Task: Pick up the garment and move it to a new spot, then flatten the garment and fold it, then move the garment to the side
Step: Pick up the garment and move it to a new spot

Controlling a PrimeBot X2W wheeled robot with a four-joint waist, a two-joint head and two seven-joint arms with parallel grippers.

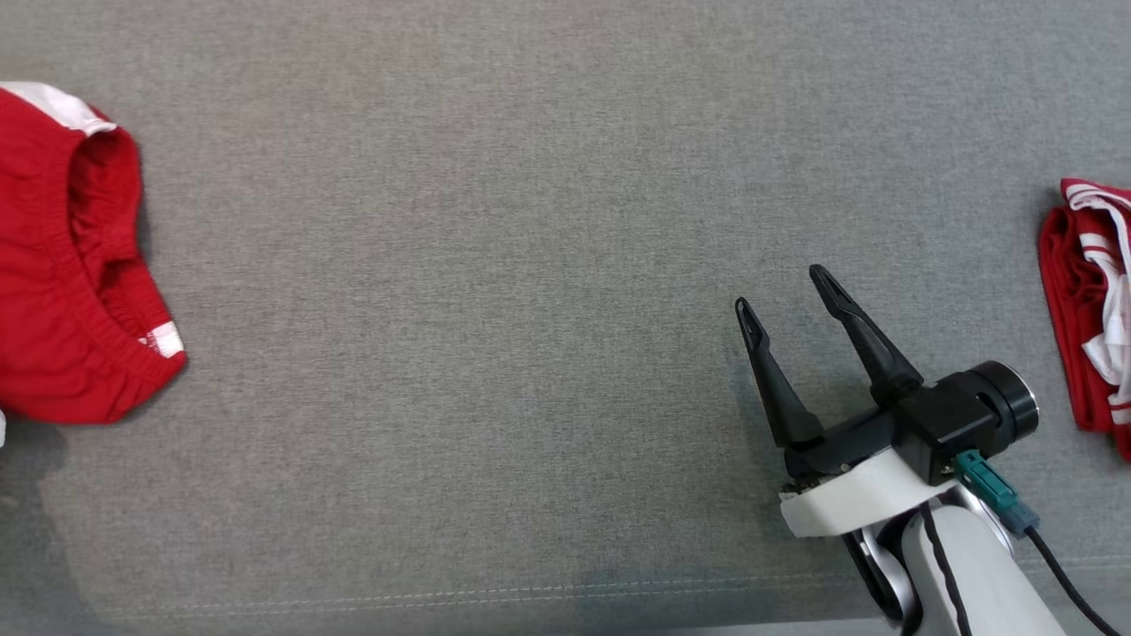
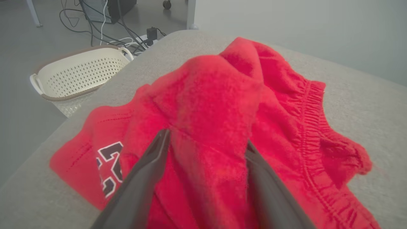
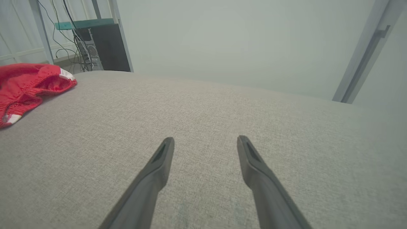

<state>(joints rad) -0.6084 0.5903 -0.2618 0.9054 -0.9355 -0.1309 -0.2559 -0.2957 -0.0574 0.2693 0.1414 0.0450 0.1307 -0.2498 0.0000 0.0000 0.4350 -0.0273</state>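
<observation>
The garment [image 1: 62,265], red shorts with an elastic waistband and white trim, lies crumpled at the far left of the grey cloth-covered surface [image 1: 495,309]. In the left wrist view the garment [image 2: 206,95] shows a black-and-white number print. My left gripper [image 2: 206,136] stands open astride a raised hump of the cloth, its fingers spread wide on either side. My right gripper [image 1: 782,287] hovers open and holds nothing at the lower right, far from the garment. The right wrist view has my right gripper [image 3: 205,139] over bare cloth, with the garment [image 3: 28,82] off to its far left.
A second red and white striped cloth [image 1: 1091,309] lies folded at the right edge. Beyond the surface's edge a cream perforated laundry basket [image 2: 79,73] stands on the floor, with cables [image 2: 105,28] behind it. A dark computer tower [image 3: 105,47] stands past the far corner.
</observation>
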